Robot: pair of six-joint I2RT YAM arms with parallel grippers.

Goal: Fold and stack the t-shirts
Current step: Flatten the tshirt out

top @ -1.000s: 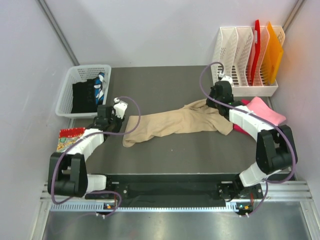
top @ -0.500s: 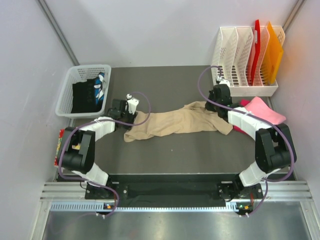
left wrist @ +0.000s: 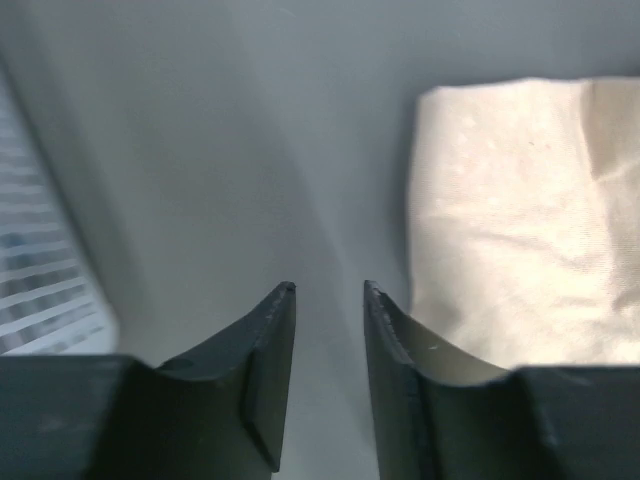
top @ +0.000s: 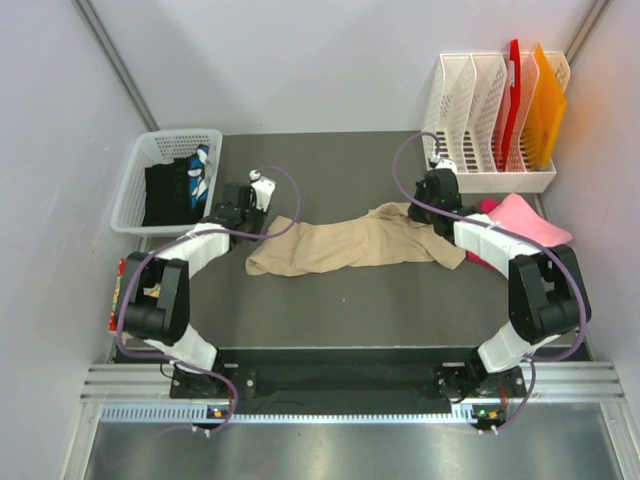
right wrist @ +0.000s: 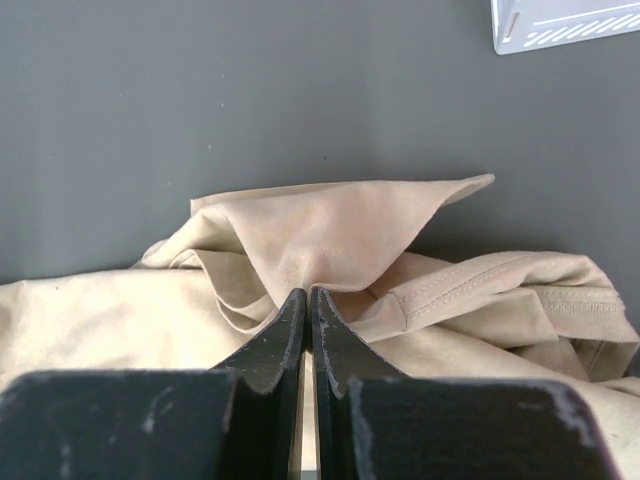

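Note:
The tan t-shirt (top: 360, 243) lies stretched in a long crumpled band across the dark table (top: 330, 310). At its right end my right gripper (top: 428, 208) is shut on a raised fold of it; the wrist view shows the cloth (right wrist: 330, 225) pinched between the closed fingertips (right wrist: 308, 292). The pink t-shirt (top: 527, 220) lies bunched at the far right, partly under the right arm. My left gripper (top: 252, 212) hovers just behind the tan shirt's left end. It is open (left wrist: 328, 290) with nothing between its fingers, and the cloth (left wrist: 520, 220) lies to its right.
A white mesh basket (top: 165, 180) (left wrist: 40, 290) holding dark items stands at the back left. At the back right, a white file rack (top: 490, 110) (right wrist: 560, 25) holds red and orange sheets (top: 530, 100). A colourful packet (top: 120, 285) lies by the left edge.
The left arm swung right and toward the back, ending behind the tan shirt's left end. That end shifted slightly back and lies flatter. The right gripper stayed shut on the shirt.

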